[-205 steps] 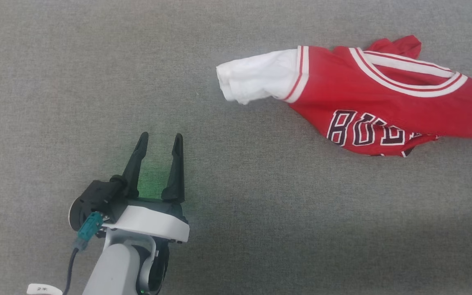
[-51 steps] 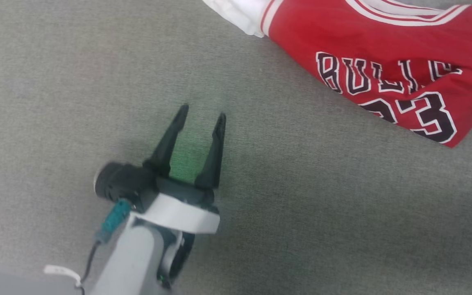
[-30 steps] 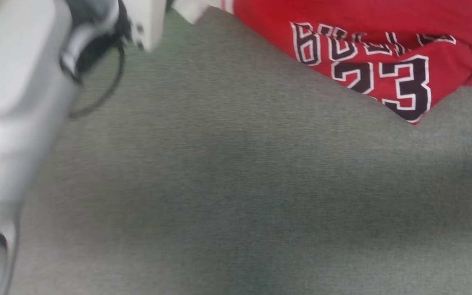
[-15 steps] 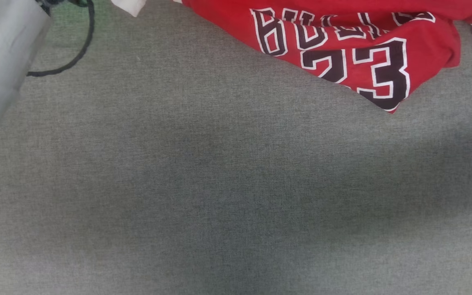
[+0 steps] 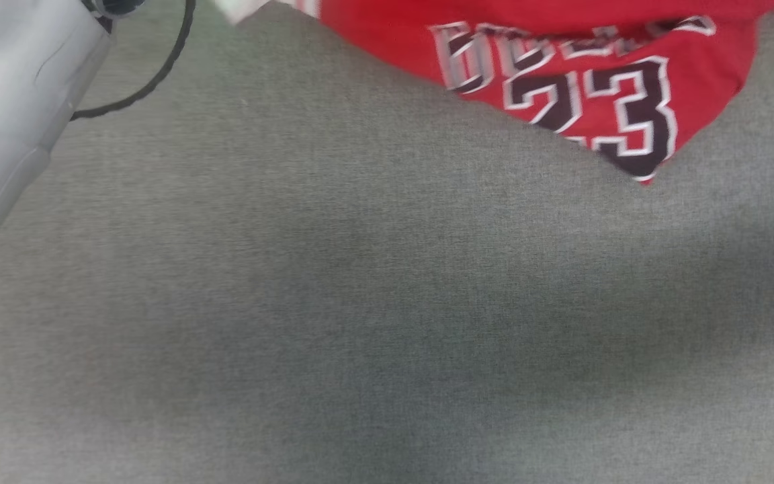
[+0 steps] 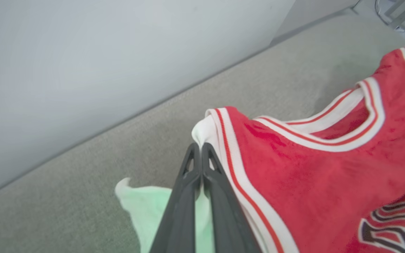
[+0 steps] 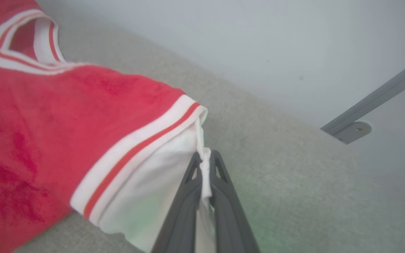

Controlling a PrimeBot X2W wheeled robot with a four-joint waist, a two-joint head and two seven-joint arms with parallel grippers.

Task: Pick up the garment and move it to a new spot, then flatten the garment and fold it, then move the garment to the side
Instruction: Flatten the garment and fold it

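At one sleeve of the garment (image 6: pixel 311 168), our left fingers (image 6: pixel 183 196) have just clamped the white cloth; our right fingers (image 7: pixel 186 207) stay clamped on the other, so lifting looks next

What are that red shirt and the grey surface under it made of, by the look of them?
The shirt looks like soft, matte knit cloth, slightly fuzzy: it drapes and creases, with ribbed striped trim. The grey surface seems to be a matte woven covering, going by its fine weave; the fibre is unclear.
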